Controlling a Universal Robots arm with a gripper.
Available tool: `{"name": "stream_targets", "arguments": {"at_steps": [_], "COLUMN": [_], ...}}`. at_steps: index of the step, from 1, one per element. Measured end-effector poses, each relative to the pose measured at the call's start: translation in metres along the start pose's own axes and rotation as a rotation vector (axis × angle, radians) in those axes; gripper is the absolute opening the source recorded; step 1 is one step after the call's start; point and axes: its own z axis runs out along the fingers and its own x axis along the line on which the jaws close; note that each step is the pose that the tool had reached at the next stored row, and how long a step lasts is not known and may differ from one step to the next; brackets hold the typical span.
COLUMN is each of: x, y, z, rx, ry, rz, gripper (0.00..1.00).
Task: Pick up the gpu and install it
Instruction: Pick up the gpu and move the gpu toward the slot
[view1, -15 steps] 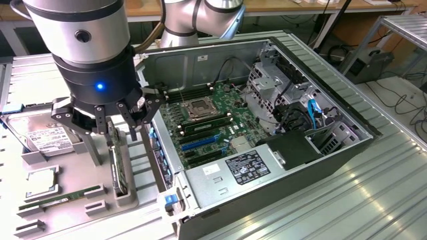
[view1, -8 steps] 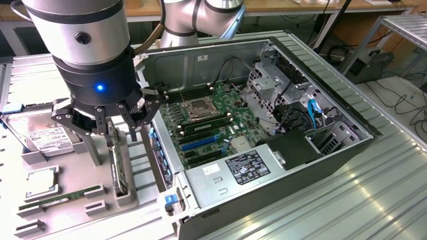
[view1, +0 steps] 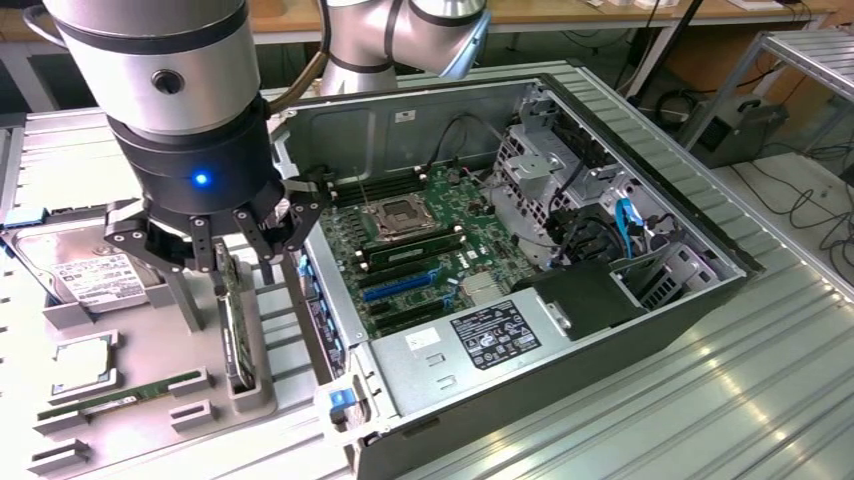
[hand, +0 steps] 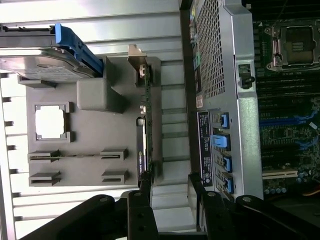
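Observation:
The gpu (view1: 236, 335) is a thin black card standing on edge in a slot of the grey holder plate (view1: 147, 440), at the exterior view's left beside the open computer case (view1: 561, 390). In the wrist view the gpu (hand: 145, 135) shows edge-on, with its pale bracket (hand: 136, 56) at the far end. My gripper (view1: 230, 262) hangs open just above the card's upper end with nothing between its fingers. In the wrist view my gripper (hand: 170, 195) sits slightly to the case side of the card, with one fingertip (hand: 143, 192) over the card's near end.
The holder also carries a silver hard drive (view1: 91, 275), a processor (view1: 83, 365) and a green memory stick (view1: 120, 398). Inside the case lies the motherboard (view1: 427, 250) with blue expansion slots (view1: 400, 287). The case's rear wall (hand: 225, 75) stands close beside the card.

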Motion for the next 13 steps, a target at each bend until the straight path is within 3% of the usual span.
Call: {"name": "stream_targets", "arguments": {"at_steps": [13], "x": [0.0001], "y": [-0.0001], "z": [0.0036], "rx": [0.0], "ry": [0.0], "rz": [0.0], "gripper": [0.42]}}
